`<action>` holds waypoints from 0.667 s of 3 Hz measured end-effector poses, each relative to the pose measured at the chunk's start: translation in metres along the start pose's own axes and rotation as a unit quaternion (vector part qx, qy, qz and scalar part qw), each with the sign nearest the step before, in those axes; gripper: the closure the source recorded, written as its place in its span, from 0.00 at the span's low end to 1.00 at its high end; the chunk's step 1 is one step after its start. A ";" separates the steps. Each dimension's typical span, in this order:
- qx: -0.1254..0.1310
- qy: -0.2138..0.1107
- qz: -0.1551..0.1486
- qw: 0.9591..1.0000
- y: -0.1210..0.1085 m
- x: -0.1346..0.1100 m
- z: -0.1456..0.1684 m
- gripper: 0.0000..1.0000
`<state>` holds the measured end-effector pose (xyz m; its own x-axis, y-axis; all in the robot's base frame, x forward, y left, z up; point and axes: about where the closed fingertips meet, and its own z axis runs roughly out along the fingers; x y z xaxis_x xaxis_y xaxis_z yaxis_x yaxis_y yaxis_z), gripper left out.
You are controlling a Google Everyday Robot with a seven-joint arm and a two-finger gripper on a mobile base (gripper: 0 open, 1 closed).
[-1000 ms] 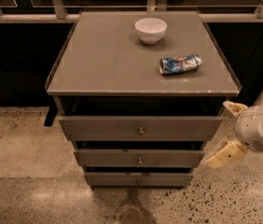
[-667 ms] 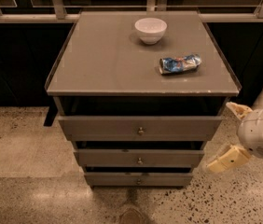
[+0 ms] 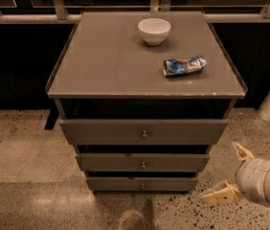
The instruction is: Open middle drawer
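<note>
The middle drawer (image 3: 142,162) is a grey shallow front with a small round metal knob (image 3: 143,165), second of three stacked under the grey cabinet top (image 3: 101,66). It stands about level with its neighbours. The top drawer (image 3: 144,132) is above it and the bottom drawer (image 3: 141,183) below. My gripper (image 3: 230,171) is at the lower right, beside the cabinet's right front corner and apart from all drawers. Its two tan fingers are spread wide and hold nothing.
A white bowl (image 3: 154,30) and a crumpled blue drink can (image 3: 184,65) lie on the cabinet top. A railing and dark glass run behind the cabinet. Speckled floor (image 3: 25,152) lies in front and to both sides.
My gripper has moved down. The drawers have not moved.
</note>
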<state>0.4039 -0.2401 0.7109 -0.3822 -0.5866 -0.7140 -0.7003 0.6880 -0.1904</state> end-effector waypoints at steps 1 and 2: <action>0.010 -0.001 0.038 0.999 -0.004 0.042 0.048 0.00; -0.002 0.010 0.057 0.998 -0.002 0.067 0.096 0.00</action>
<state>0.4376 -0.2392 0.5985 -0.4717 -0.5130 -0.7172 -0.6533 0.7496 -0.1064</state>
